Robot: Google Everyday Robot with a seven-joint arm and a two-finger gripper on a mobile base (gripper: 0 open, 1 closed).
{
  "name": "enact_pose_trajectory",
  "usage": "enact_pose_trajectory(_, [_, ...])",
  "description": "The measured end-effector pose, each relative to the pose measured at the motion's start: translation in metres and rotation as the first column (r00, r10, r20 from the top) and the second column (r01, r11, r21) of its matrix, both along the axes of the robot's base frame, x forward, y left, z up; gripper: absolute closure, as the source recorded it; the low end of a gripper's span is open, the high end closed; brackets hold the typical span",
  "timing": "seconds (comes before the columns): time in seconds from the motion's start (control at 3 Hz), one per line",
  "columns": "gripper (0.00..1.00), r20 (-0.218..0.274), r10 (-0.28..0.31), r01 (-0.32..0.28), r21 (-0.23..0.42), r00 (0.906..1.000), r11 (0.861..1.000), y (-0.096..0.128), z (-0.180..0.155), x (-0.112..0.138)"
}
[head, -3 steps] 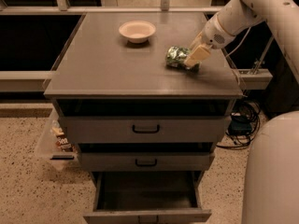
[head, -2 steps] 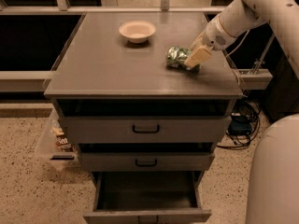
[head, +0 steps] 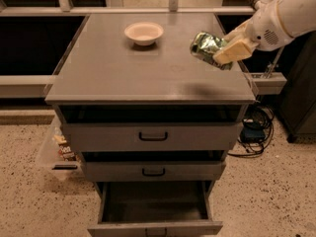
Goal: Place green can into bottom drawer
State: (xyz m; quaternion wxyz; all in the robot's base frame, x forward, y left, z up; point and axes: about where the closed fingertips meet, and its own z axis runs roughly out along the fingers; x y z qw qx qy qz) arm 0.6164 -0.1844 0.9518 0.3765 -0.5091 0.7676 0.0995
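Observation:
The green can (head: 206, 46) is shiny green and white, dented, and lies tilted in my gripper (head: 224, 51), lifted above the right side of the grey cabinet top (head: 123, 70). The gripper's cream fingers (head: 235, 50) are closed around the can's right end. My white arm (head: 281, 21) comes in from the upper right. The bottom drawer (head: 154, 209) is pulled open at the foot of the cabinet, with a dark interior showing nothing inside.
A round cream bowl (head: 143, 33) sits at the back middle of the top. Two shallower drawers with black handles (head: 153, 136) stand slightly open above the bottom drawer. A clear bin of snacks (head: 57, 149) stands on the floor at the left. Cables (head: 254, 127) lie at the right.
The can was lying on the cabinet top with the gripper at it. Now the gripper has lifted it off the surface.

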Motion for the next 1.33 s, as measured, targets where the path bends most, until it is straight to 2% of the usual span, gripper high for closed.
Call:
enact_pose_trajectory(0.33, [1.00, 0.094, -0.122, 0.115, 0.083, 0.9880, 0.990, 0.008, 0.049, -0.056])
enact_pose_trajectory(0.67, [1.00, 0.048, -0.243, 0.235, 0.133, 0.9688, 0.963, -0.003, 0.022, -0.096])
enact_pose_trajectory(1.0, [1.00, -0.019, -0.249, 0.250, 0.105, 0.9682, 0.963, -0.005, -0.020, -0.111])
enact_pose_trajectory(1.33, [1.00, -0.019, -0.248, 0.249, 0.105, 0.9685, 0.963, -0.004, -0.020, -0.111])
